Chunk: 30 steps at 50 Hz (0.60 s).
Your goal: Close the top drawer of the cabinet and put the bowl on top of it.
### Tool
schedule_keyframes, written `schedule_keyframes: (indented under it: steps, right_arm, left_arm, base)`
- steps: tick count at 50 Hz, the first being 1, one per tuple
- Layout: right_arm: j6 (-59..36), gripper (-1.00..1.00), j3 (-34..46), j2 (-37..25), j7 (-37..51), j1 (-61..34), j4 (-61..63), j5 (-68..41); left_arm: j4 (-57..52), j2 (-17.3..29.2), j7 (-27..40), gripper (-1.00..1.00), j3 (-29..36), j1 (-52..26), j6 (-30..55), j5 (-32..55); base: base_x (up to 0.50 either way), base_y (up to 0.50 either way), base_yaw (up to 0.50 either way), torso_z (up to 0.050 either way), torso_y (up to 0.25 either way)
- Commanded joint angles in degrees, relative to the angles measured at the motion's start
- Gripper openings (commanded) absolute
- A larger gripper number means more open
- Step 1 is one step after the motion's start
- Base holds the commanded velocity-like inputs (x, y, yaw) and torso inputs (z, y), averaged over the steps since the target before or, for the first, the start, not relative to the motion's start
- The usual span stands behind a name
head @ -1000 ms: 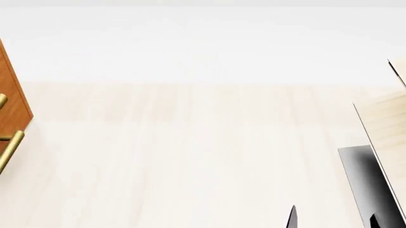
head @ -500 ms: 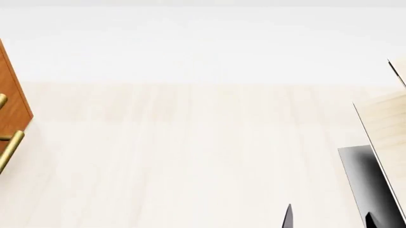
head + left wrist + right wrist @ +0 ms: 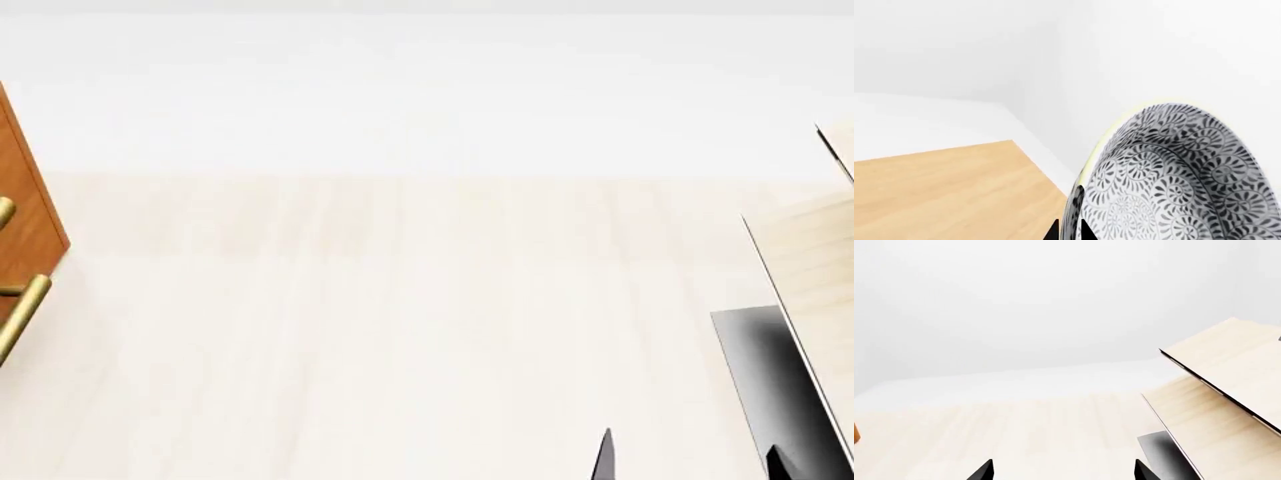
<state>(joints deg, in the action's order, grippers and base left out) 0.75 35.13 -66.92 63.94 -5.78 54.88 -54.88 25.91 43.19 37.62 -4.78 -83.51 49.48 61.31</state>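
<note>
A pale wood counter [image 3: 400,330] runs to a white wall. At 9 o'clock in the head view the cabinet [image 3: 24,215] is cut off by the frame; its top drawer cannot be made out. The left gripper [image 3: 1069,229], barely visible, pinches the rim of the bowl [image 3: 1174,175]. The right gripper [image 3: 1064,471] is spread wide. At 3 o'clock stands a pale rack [image 3: 814,270]. No writing shows.

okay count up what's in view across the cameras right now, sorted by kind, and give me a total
Patterned white ceramic bowl, held at the left gripper: 1
Reddish-brown wooden cabinet, only its edge showing: 1
Brass bar handles on it: 2 partly in view
Pale wooden rack on a black base: 1
Total: 5
</note>
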Motion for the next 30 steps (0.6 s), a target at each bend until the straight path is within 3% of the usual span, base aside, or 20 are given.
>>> schedule_keyframes:
  steps: [1, 30]
  right_arm:
    - [0.09, 1.00, 0.15, 0.14, -0.17, 0.02, -0.37, 0.01]
    - [-0.84, 1.00, 0.65, 0.71, 0.12, -0.58, 0.02, 0.24]
  left_arm:
    - [-0.06, 0.15, 1.74, -1.00, -1.80, 0.11, -2.15, -0.15]
    - [-1.32, 0.63, 5.89, -1.00, -3.28, 3.78, -4.81, -2.09]
  base:
    - [0.00, 0.00, 0.00, 0.000, 0.000]
    - [0.00, 0.00, 0.00, 0.001, 0.001]
